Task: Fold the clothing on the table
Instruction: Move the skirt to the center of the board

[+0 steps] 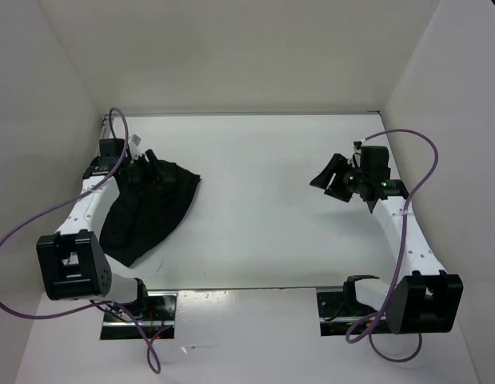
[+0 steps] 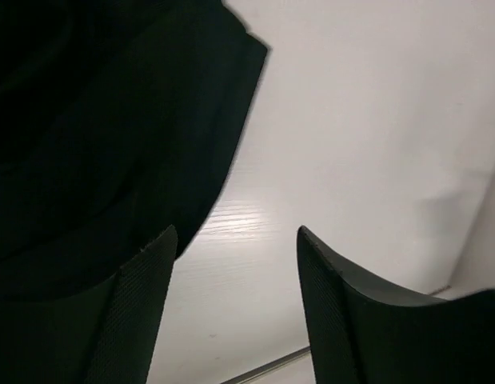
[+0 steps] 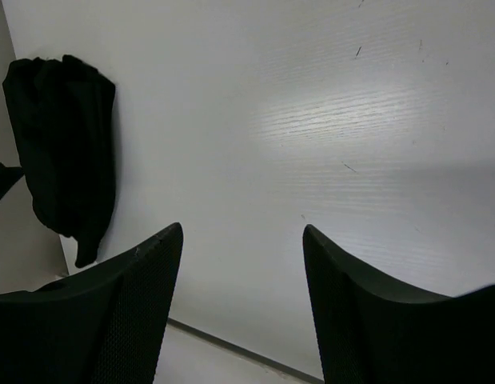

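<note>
White walls (image 1: 231, 48) enclose the work area at the back and on both sides; they are plain and matte.

The table (image 1: 271, 200) is white and flat, with a faint wood-like grain visible in both wrist views. Overhead light leaves a soft glare patch on it. A thin metal edge (image 1: 247, 288) runs along the near side. A few small dark specks show in the right wrist view.

The clothing (image 1: 147, 212) is a single black heap on the left part of the table, close to the left wall. It is broad at its far end and tapers toward the near edge. It is rumpled, not laid flat.

My left gripper (image 1: 145, 170) is over the far end of the clothing. It is released: the jaws stand apart, with bare table showing between them. The fabric lies under and beside the left-hand finger (image 2: 139, 312); I cannot tell whether they touch.

My right gripper (image 1: 327, 184) is over bare table on the right side, well apart from the clothing. Its jaws are spread and hold nothing.
</note>
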{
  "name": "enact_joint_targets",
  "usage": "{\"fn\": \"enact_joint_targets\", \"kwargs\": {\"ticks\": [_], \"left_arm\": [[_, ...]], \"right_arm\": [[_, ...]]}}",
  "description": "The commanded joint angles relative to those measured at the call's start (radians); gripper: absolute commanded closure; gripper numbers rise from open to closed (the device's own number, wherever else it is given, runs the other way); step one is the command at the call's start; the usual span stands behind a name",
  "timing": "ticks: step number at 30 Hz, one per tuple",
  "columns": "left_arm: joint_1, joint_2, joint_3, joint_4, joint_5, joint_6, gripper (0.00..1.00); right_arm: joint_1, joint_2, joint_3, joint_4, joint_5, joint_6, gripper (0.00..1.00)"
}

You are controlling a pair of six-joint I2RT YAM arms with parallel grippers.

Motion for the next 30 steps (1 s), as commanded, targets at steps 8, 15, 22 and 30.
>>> {"fn": "enact_joint_targets", "kwargs": {"ticks": [8, 15, 22, 30], "left_arm": [[-0.028, 0.225, 0.059, -0.175, -0.27, 0.078, 0.34], [-0.143, 0.392, 0.092, -0.205, -0.44, 0.065, 0.84], [-0.344, 0.533, 0.242, -0.158, -0.244, 0.076, 0.99], [-0.499, 0.595, 0.748, -0.167, 0.005, 0.065, 0.52]], "right_arm": [[-0.006, 0.054, 0.049, 0.019, -0.015, -0.062, 0.33], [-0.006, 0.045, 0.029, 0.008, -0.005, -0.062, 0.33], [-0.015, -0.005, 0.02, -0.021, 0.032, -0.062, 0.33], [-0.015, -0.038, 0.02, -0.021, 0.022, -0.053, 0.33]]}}
